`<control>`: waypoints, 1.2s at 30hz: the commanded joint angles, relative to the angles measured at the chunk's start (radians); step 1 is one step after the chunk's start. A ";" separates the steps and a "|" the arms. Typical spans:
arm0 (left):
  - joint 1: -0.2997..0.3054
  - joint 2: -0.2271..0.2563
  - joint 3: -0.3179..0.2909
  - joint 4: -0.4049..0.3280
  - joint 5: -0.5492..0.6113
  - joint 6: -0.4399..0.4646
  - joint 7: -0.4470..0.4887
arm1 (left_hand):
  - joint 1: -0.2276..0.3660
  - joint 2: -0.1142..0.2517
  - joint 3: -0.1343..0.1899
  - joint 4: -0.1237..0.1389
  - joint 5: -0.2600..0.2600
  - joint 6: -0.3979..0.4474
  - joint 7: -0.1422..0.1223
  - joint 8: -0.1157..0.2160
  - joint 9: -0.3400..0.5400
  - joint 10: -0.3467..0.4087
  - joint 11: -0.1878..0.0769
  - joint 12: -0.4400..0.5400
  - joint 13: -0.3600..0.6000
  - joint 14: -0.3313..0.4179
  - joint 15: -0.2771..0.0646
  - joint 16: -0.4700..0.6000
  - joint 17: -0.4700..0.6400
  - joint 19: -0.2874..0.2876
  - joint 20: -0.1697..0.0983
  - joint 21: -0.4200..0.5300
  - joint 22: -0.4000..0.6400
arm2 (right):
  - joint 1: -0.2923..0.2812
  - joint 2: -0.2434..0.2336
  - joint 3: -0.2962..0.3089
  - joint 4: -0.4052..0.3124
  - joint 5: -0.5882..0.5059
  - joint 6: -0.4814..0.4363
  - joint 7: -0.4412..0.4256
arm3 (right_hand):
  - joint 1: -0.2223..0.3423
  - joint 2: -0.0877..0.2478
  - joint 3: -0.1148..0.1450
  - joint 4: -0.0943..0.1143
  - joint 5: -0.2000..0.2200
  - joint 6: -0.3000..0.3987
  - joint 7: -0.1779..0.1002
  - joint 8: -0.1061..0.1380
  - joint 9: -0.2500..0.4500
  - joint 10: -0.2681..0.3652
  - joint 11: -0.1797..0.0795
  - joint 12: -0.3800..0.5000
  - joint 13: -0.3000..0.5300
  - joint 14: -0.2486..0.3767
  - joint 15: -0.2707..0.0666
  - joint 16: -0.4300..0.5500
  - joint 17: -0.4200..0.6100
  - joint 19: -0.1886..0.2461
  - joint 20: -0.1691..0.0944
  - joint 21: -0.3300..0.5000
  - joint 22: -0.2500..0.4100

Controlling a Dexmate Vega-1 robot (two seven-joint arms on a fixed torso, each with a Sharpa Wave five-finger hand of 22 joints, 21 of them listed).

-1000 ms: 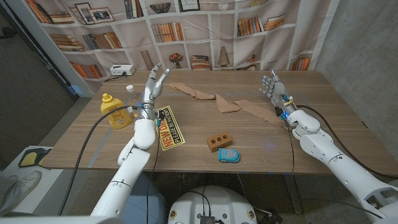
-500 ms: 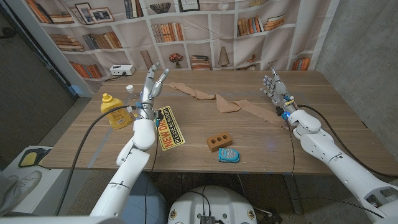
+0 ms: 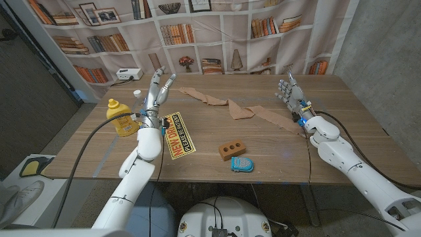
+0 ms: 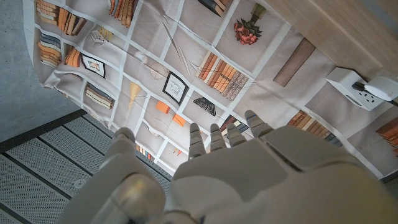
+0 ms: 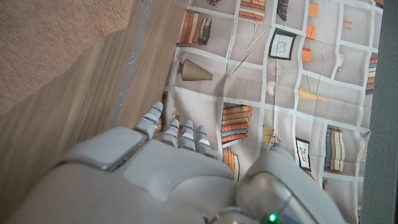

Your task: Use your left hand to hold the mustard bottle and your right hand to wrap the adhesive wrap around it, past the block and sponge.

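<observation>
Squat yellow mustard bottle (image 3: 122, 118); limp tan adhesive wrap (image 3: 240, 108) crumpled lengthwise.

On the table (image 3: 355, 141), the mustard bottle (image 3: 121, 117) stands at nine o'clock, with the sign (image 3: 175, 135) just right of it toward the centre. The wrap (image 3: 238, 109) stretches across from twelve toward three o'clock. The block (image 3: 231, 150) lies at six o'clock, with the sponge (image 3: 241, 164) just before it.

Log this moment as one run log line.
left hand: open, near mustard bottle | right hand: open, by adhesive wrap | wrapping: not begun
</observation>
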 commanded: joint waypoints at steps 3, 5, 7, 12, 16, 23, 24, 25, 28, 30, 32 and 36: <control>0.031 0.007 -0.022 -0.025 0.002 -0.013 0.032 | 0.010 0.000 0.001 -0.004 0.000 -0.002 -0.012 0.000 0.001 0.007 -0.006 0.005 0.003 -0.011 -0.008 0.000 0.002 -0.008 -0.002 -0.004 0.002 | -0.003 0.001 0.001 -0.009 0.002 -0.008 -0.005 | -0.002 -0.006 -0.004 -0.003 0.000 0.003 0.004 0.003 0.004 0.007 0.004 0.001 0.004 0.001 0.000 0.005 0.003 -0.008 0.003 0.004 0.003; 0.034 0.009 -0.024 -0.030 0.003 -0.007 0.032 | 0.010 0.001 0.001 -0.004 0.000 -0.001 -0.013 0.001 0.001 0.007 -0.006 0.005 0.003 -0.011 -0.008 0.000 0.002 -0.009 -0.003 -0.004 0.002 | -0.004 0.000 -0.001 -0.013 -0.002 -0.006 -0.007 | -0.003 -0.006 -0.004 -0.002 0.000 0.003 0.004 0.003 0.004 0.007 0.002 0.001 0.004 0.001 -0.001 0.006 0.003 -0.008 0.004 0.004 0.003; 0.038 0.011 -0.025 -0.038 0.007 0.006 0.030 | 0.011 0.001 0.002 -0.004 0.000 -0.001 -0.013 0.001 0.001 0.007 -0.006 0.005 0.003 -0.012 -0.008 0.000 0.002 -0.009 -0.004 -0.004 0.002 | -0.007 -0.006 -0.002 -0.027 -0.016 -0.010 -0.024 | -0.003 -0.006 -0.004 -0.002 0.000 0.003 0.005 0.003 0.004 0.007 0.003 0.001 0.004 -0.001 0.000 0.005 0.003 -0.009 0.003 0.004 0.003; 0.049 0.019 -0.033 -0.047 0.005 0.013 0.028 | 0.013 0.002 0.003 -0.004 0.000 -0.002 -0.009 0.000 0.001 0.002 -0.005 0.003 0.003 -0.017 -0.007 -0.001 0.002 -0.013 -0.004 -0.005 0.002 | -0.007 -0.011 -0.006 -0.035 -0.030 -0.009 -0.031 | -0.003 -0.006 -0.005 -0.003 0.000 0.004 0.005 0.003 0.004 0.007 0.004 0.001 0.004 -0.002 0.000 0.005 0.003 -0.012 0.000 0.003 0.003; 0.058 0.028 -0.038 -0.048 0.006 0.008 0.029 | 0.014 0.002 0.003 -0.004 0.000 -0.002 -0.010 0.000 0.001 0.001 -0.004 0.003 0.003 -0.021 -0.006 -0.002 0.002 -0.014 -0.005 -0.005 0.002 | -0.006 -0.012 -0.008 -0.035 -0.034 -0.009 -0.033 | -0.003 -0.006 -0.005 -0.003 0.000 0.004 0.005 0.003 0.004 0.007 0.004 0.001 0.004 -0.003 0.000 0.004 0.003 -0.012 -0.001 0.004 0.003; 0.080 0.030 -0.051 -0.060 0.002 0.005 0.043 | 0.016 0.002 0.003 -0.004 0.000 -0.002 -0.009 0.001 0.001 0.005 -0.009 0.005 0.003 -0.024 -0.012 -0.002 0.002 -0.019 -0.006 -0.006 0.002 | -0.008 -0.013 -0.011 -0.040 -0.034 -0.016 -0.035 | -0.002 -0.006 -0.005 -0.004 0.000 0.004 0.005 0.003 0.004 0.008 0.005 0.001 0.004 -0.003 0.000 0.004 0.002 -0.012 -0.003 0.004 0.003; 0.083 0.031 -0.052 -0.063 -0.001 0.004 0.043 | 0.016 0.002 0.003 -0.004 0.000 -0.002 -0.009 0.001 0.001 0.005 -0.008 0.005 0.003 -0.024 -0.012 -0.002 0.002 -0.021 -0.006 -0.006 0.002 | -0.008 -0.011 -0.011 -0.039 -0.034 -0.014 -0.035 | -0.002 -0.006 -0.005 -0.004 0.001 0.004 0.005 0.003 0.004 0.008 0.005 0.001 0.004 -0.003 0.000 0.004 0.002 -0.013 -0.002 0.004 0.003; 0.087 0.030 -0.054 -0.066 -0.005 0.002 0.043 | 0.017 0.001 0.003 -0.004 -0.001 0.000 -0.010 0.001 0.001 0.006 -0.007 0.006 0.003 -0.024 -0.012 -0.001 0.002 -0.022 -0.007 -0.006 0.002 | -0.007 -0.011 -0.012 -0.037 -0.034 -0.012 -0.033 | -0.002 -0.006 -0.005 -0.004 0.001 0.004 0.005 0.003 0.004 0.009 0.005 0.001 0.004 -0.003 0.000 0.004 0.002 -0.012 -0.003 0.004 0.003; 0.097 0.033 -0.059 -0.073 -0.010 -0.006 0.045 | 0.017 0.001 0.003 -0.004 -0.001 -0.001 -0.010 0.001 0.001 0.005 -0.007 0.006 0.003 -0.025 -0.011 -0.001 0.002 -0.022 -0.008 -0.006 0.002 | -0.007 -0.011 -0.012 -0.040 -0.035 -0.014 -0.036 | -0.001 -0.006 -0.004 -0.005 0.001 0.004 0.005 0.003 0.004 0.008 0.003 0.001 0.004 -0.003 0.000 0.004 0.002 -0.012 -0.002 0.004 0.003; 0.102 0.035 -0.061 -0.078 -0.007 -0.006 0.049 | 0.018 0.001 0.003 -0.004 -0.001 0.000 -0.010 0.001 0.001 0.005 -0.007 0.006 0.003 -0.025 -0.011 -0.001 0.002 -0.023 -0.008 -0.006 0.002 | -0.006 -0.013 -0.013 -0.041 -0.041 -0.010 -0.035 | -0.001 -0.005 -0.004 -0.005 0.001 0.005 0.005 0.003 0.004 0.008 0.004 0.001 0.004 -0.003 0.000 0.004 0.002 -0.012 -0.002 0.004 0.003; 0.107 0.037 -0.064 -0.082 -0.006 -0.006 0.051 | 0.018 0.001 0.003 -0.004 -0.001 0.000 -0.011 0.001 0.001 0.005 -0.007 0.006 0.003 -0.025 -0.011 -0.001 0.002 -0.022 -0.008 -0.006 0.002 | -0.006 -0.015 -0.014 -0.044 -0.043 -0.011 -0.036 | -0.001 -0.005 -0.004 -0.006 0.001 0.005 0.005 0.003 0.004 0.007 0.004 0.000 0.004 -0.003 -0.001 0.004 0.002 -0.013 -0.002 0.004 0.003; 0.119 0.041 -0.071 -0.092 0.006 0.003 0.060 | 0.019 0.001 0.003 -0.003 -0.001 0.001 -0.010 0.002 0.001 0.004 -0.007 0.006 0.003 -0.026 -0.011 0.000 0.002 -0.023 -0.008 -0.006 0.002 | -0.004 -0.015 -0.016 -0.042 -0.046 -0.013 -0.039 | 0.000 -0.005 -0.004 -0.006 0.001 0.005 0.005 0.003 0.004 0.008 0.004 0.001 0.004 -0.003 -0.001 0.004 0.002 -0.013 -0.002 0.004 0.003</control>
